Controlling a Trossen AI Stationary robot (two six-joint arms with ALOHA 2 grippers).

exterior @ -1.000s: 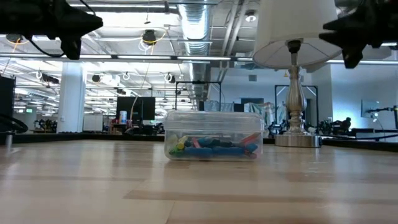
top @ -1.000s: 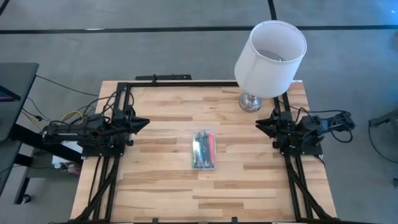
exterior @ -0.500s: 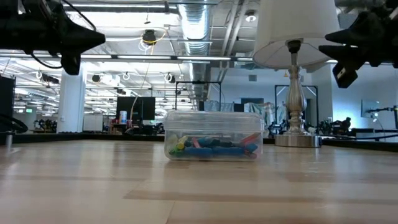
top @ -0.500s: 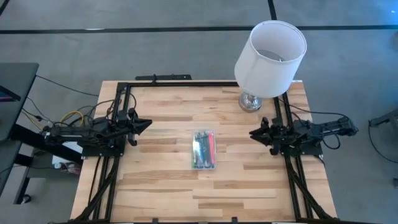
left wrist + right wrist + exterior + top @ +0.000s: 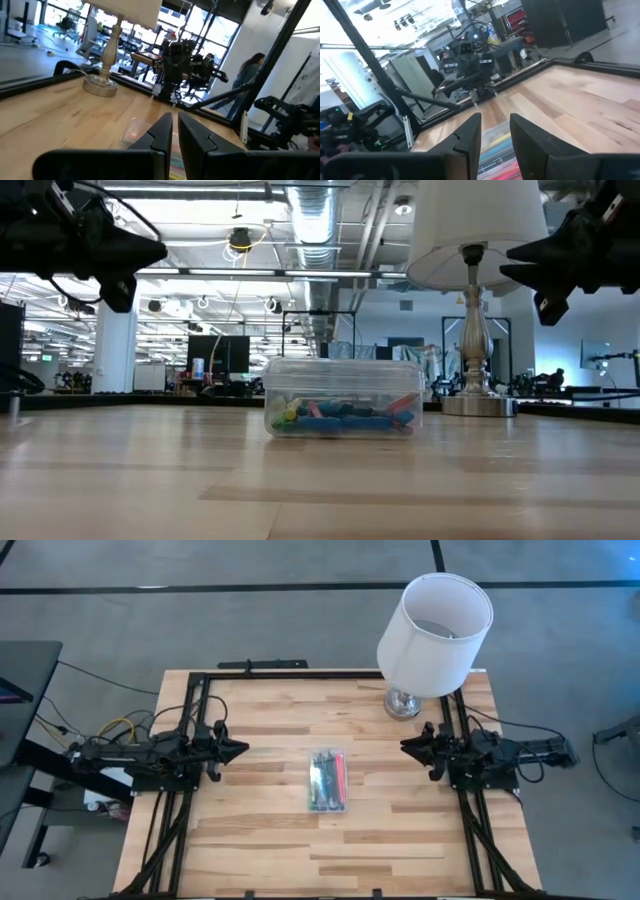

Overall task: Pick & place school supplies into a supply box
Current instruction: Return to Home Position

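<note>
At the centre of the high view, supply box [image 5: 327, 781]: clear shallow case, lid on, flat on the table [image 5: 400, 840]
School supplies [image 5: 340, 415]: blue, green, red and yellow pieces lay inside it
Left gripper [image 5: 240, 749]: left of the box, well apart, fingers almost together, holding nothing
Right gripper [image 5: 405, 745]: right of the box, well apart, fingers slightly parted, empty
Box axis: long side ran top to bottom of the frame

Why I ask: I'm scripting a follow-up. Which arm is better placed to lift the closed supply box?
Right, narrowly. The right gripper sits a little nearer the supply box than the left gripper, and its fingers are parted, while the left's look shut.
</note>
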